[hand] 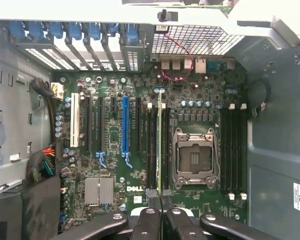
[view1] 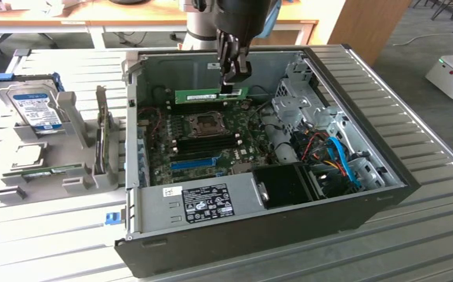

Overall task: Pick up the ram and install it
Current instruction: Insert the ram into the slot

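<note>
Gripper (view1: 230, 82) (hand: 161, 212) clenched on the ram (view1: 210, 94) (hand: 160, 145), fingers pinching its top edge near one end. Stick hangs long edge level, inside the open case (view1: 383, 176).

- Wrist view: ram is edge-on, a thin green line running along the black memory slots (hand: 152, 145). It sits between the CPU socket (hand: 195, 157) and the long blue slot (hand: 125, 125), just beside the socket.
- Can't tell if the bottom edge touches a slot. In the exterior view it looks clear of the motherboard (view1: 210, 150).
- Exterior view: white label on the ram faces the camera. The CPU socket (view1: 208, 123) and blue slot (view1: 193, 163) show below the stick in that picture.
- Second bank of black slots (hand: 232, 147) on the socket's other side, nothing in it.
- Case lies on its side on the ribbed metal table (view1: 414, 247), side panel off.
- Exterior view's left, well apart from the case: grey holder (view1: 77, 117) with the blue-labelled hard drive (view1: 38, 108) standing in it.
</note>
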You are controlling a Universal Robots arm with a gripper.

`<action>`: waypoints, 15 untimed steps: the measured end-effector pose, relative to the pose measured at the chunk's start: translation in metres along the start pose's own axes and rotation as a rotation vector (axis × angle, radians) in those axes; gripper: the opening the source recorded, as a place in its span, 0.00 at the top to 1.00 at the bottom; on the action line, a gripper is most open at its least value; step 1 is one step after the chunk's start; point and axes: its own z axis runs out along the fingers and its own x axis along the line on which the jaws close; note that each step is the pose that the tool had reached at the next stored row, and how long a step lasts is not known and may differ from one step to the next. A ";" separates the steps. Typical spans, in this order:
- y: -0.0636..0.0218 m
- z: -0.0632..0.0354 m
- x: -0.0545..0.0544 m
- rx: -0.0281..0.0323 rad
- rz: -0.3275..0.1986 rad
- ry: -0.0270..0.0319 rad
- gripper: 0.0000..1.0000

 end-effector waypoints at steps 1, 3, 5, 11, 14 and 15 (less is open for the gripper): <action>-0.0001 0.0015 0.000 0.0000 0.000 0.0000 0.88; -0.0002 0.0052 0.000 0.0000 0.000 0.0000 0.88; -0.0004 0.0087 0.000 0.0001 0.000 0.0000 0.88; -0.0009 0.0197 0.001 0.0000 0.000 0.0001 0.88; -0.0011 0.0251 0.001 0.0000 0.000 0.0001 0.88; -0.0012 0.0270 0.001 0.0000 0.000 0.0000 0.88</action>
